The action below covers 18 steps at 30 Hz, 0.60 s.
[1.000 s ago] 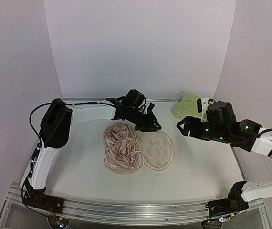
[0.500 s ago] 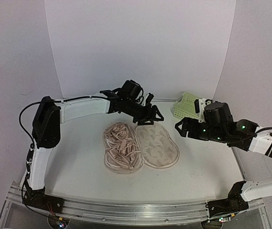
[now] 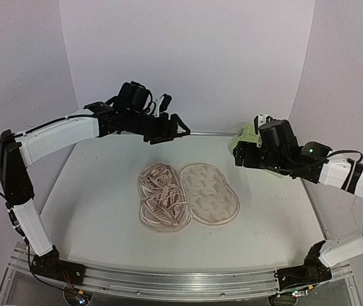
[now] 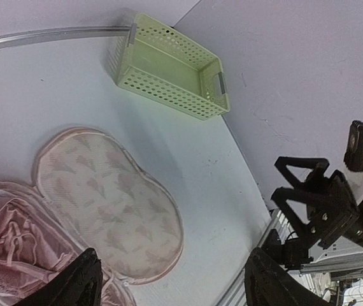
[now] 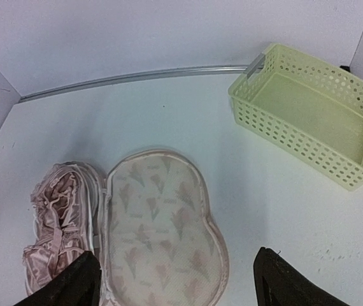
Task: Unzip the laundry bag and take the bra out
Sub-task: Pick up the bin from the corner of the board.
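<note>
Laundry bag [image 3: 210,201] spread open, left claw [image 3: 180,130] aloft behind

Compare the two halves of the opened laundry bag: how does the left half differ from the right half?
The left half holds the crumpled pink bra; the right half holds nothing. The left half looks shiny and wrinkled; the right half is smooth beige with leaf prints. Both lie flat on the table, side by side, similarly rounded.

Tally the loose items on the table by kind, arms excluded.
Laundry bag, unzipped and lying open: 1
Bra, pinkish, lying in the bag's open half: 1
Plastic basket, pale green: 1
Total: 3
</note>
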{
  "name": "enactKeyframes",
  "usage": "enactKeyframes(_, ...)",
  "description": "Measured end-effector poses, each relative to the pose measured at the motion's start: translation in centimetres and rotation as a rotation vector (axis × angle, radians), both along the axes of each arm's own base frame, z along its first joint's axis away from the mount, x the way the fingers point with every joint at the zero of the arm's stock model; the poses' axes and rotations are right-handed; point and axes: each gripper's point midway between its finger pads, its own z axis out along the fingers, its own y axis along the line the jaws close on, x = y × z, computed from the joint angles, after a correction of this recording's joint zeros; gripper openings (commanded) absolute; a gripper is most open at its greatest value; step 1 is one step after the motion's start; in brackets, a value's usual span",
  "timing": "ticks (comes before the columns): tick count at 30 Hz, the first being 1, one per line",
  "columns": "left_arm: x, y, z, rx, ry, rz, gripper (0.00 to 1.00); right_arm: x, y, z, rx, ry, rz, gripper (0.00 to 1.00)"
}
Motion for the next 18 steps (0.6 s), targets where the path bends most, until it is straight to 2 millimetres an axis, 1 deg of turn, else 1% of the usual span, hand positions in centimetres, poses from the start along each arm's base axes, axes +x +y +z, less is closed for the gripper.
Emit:
enactKeyframes(3,-0.1,1.9,-0.6,0.041,-0.019,0.037,0.83,1.9,-0.9,0.5,-0.071,-0.024,-0.031,0.85)
enactKeyframes(7,-1.0,4.3,-1.1,0.094,-0.052,0.078,0.88,4.8,-2.7,0.0,-0.19,-0.027,-0.056,0.85)
enactKeyframes(13,-2.3,7.9,-0.4,0.136,-0.126,0.149,0.95,8.7,-5.3,-1.4,-0.297,0.027,-0.055,0.87)
enactKeyframes(14,-2.5,8.6,-0.3,0.146,-0.138,0.162,0.96,9.3,-5.7,-1.7,-0.304,0.043,-0.049,0.88)
enactKeyframes(18,-2.8,10.4,-0.1,0.166,-0.173,0.202,0.97,11.9,-6.6,-2.6,-0.315,0.094,-0.021,0.88)
